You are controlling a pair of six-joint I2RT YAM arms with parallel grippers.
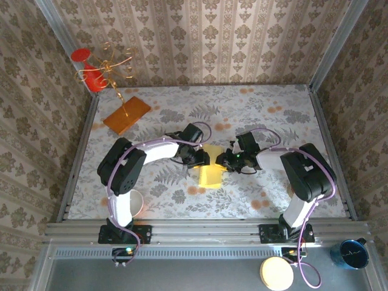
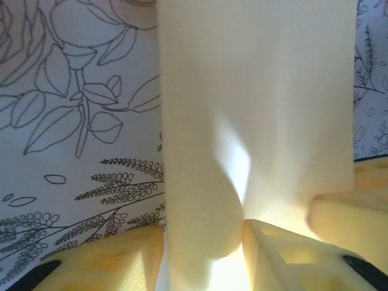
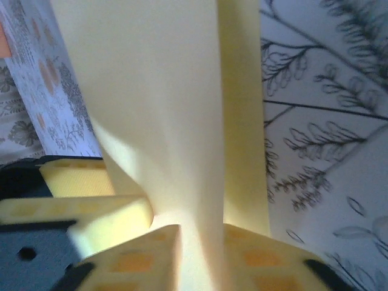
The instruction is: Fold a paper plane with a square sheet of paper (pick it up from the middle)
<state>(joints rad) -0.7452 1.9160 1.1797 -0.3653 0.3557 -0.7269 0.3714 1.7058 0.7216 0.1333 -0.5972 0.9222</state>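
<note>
The square sheet of paper (image 1: 210,174) is pale yellow and lies folded into a narrow rectangle at the middle of the table, its middle between my two grippers. My left gripper (image 1: 202,159) comes in from the left. In the left wrist view a bulging fold of the paper (image 2: 254,109) runs between the left gripper's (image 2: 203,239) fingers, with a slit of space beside the left finger (image 2: 115,257), so it is open. My right gripper (image 1: 227,161) faces it from the right. Its jaws (image 3: 203,236) stand slightly apart, open, with the paper (image 3: 157,103) running through the gap.
An orange board (image 1: 127,114) with a gold wire stand sits at the back left, near a red object (image 1: 91,70). A white bowl (image 1: 134,203) stands by the left arm's base. A cream disc (image 1: 276,273) and a blue mug (image 1: 351,253) rest on the front ledge.
</note>
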